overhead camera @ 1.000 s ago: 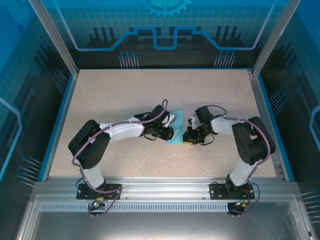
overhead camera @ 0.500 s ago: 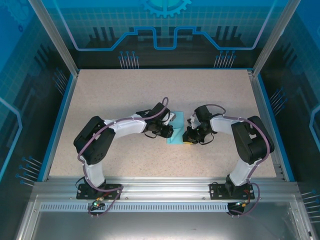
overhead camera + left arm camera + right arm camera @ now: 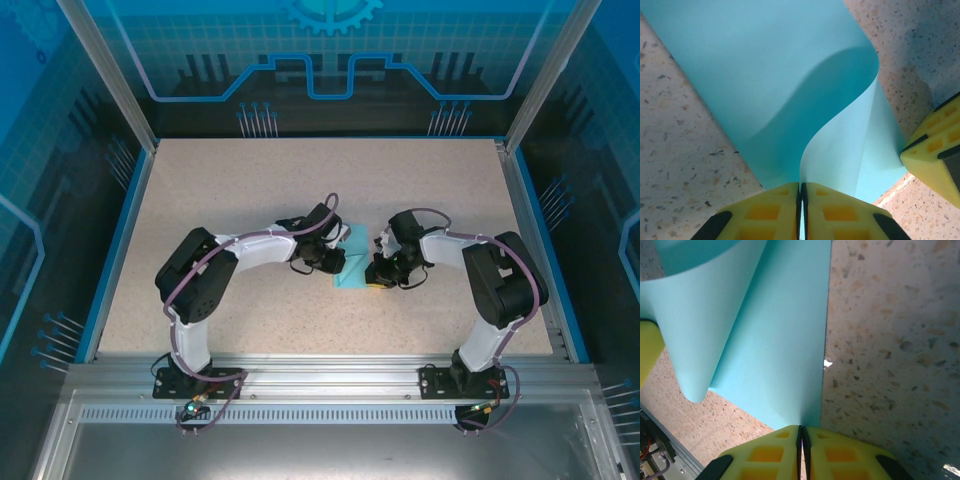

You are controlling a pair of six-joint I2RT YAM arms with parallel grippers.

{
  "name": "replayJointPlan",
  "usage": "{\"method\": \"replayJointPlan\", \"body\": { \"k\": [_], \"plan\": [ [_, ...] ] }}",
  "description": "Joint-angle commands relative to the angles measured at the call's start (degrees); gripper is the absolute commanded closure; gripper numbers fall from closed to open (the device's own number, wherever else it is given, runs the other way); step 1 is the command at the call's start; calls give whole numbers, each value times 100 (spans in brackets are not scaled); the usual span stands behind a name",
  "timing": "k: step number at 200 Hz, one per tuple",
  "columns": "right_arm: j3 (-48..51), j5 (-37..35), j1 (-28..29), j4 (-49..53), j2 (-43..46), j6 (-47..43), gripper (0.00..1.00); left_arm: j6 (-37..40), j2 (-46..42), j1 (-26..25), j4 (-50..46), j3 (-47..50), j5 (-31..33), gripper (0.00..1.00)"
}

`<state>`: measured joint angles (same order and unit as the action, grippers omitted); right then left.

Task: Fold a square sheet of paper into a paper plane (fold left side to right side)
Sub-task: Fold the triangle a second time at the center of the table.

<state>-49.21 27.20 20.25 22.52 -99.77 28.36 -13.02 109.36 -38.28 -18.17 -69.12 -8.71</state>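
Moved: since a second ago, our left arm is pushing its elbow forward.
Left fingers (image 3: 771, 206): we are pinching the square sheet of paper (image 3: 765, 75), lifted and curling over the table (image 3: 680, 150).
Right fingers (image 3: 771, 447): we are clamping its flat right edge.
Advice: we are judging that both edges must meet before creasing.
Containers: none.

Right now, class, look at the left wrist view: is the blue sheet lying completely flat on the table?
No: the square sheet of paper curls up in a curved flap, its edge pinched in the shut left gripper.
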Motion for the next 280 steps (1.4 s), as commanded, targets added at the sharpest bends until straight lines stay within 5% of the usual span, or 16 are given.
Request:
{"method": "replayJointPlan", "body": {
  "k": [1,280],
  "plan": [
    [25,-290,83,321,-149,-99,87,53,136,59,-217,-197,143,87],
    [36,-312,104,361,-211,-124,86,-33,428,104,-386,-437,539,87]
  ]
}}
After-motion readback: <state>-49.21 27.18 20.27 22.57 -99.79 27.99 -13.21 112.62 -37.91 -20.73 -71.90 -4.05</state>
